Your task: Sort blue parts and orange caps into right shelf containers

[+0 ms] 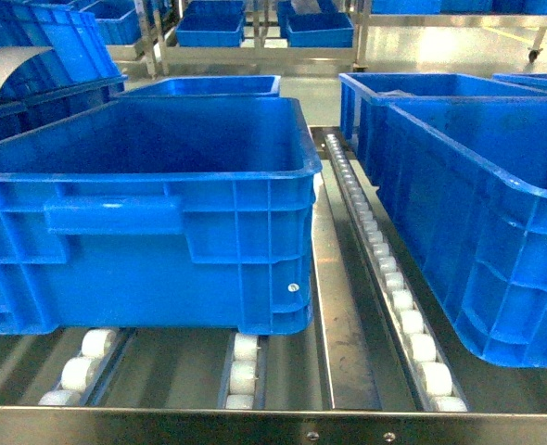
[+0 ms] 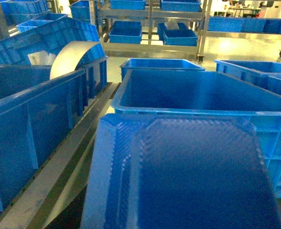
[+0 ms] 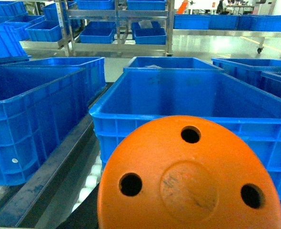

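Observation:
A flat blue part with ribbed edges fills the lower half of the left wrist view. It hangs just before the near rim of a left shelf container, and my left gripper is shut on it, fingers hidden behind it. An orange cap, domed with three holes, fills the bottom of the right wrist view in front of another blue container. My right gripper is shut on it, fingers hidden too. The head view shows both containers, left and right, open-topped, but no gripper.
The containers stand on a steel shelf with white roller tracks and a front rail. More blue crates sit behind and to the left, one holding a curved white sheet. Racks with crates stand across the aisle.

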### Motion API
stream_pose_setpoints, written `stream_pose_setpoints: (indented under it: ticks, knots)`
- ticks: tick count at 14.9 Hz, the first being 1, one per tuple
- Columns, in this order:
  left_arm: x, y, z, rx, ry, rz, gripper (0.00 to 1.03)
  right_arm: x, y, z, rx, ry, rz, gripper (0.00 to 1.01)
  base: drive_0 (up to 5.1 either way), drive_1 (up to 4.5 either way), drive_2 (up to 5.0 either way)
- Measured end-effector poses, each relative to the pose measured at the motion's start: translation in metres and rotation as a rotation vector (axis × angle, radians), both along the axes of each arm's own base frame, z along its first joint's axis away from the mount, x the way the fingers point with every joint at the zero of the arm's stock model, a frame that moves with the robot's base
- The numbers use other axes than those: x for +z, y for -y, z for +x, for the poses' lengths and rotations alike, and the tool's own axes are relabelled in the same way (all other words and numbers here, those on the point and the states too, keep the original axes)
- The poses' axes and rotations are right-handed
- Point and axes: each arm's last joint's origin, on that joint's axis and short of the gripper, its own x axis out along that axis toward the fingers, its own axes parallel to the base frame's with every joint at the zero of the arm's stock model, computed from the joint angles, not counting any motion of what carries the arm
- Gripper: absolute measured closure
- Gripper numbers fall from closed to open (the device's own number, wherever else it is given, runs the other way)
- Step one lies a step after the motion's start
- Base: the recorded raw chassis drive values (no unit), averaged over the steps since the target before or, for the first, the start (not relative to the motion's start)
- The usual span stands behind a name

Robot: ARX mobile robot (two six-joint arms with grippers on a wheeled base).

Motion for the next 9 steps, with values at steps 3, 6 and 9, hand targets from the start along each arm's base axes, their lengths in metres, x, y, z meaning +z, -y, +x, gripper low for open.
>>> stream_pose_setpoints:
  ticks: [3,6,9]
  knots:
    - [0.0000,0.0000,0.0000,0.000,0.000,0.000,0.60,0.0000,0.0000,0.0000,0.000,0.000,0.000,0.57,0.0,0.00,0.0]
    - [0.0000,0.0000,0.0000,0.000,0.000,0.000,0.60,0.0000,0.0000,0.0000,0.000,0.000,0.000,0.57,0.0,0.00,0.0]
    - [0.0000,0.0000,0.0000,0.000,0.000,0.000,0.60,0.0000,0.0000,0.0000,0.000,0.000,0.000,0.57,0.0,0.00,0.0]
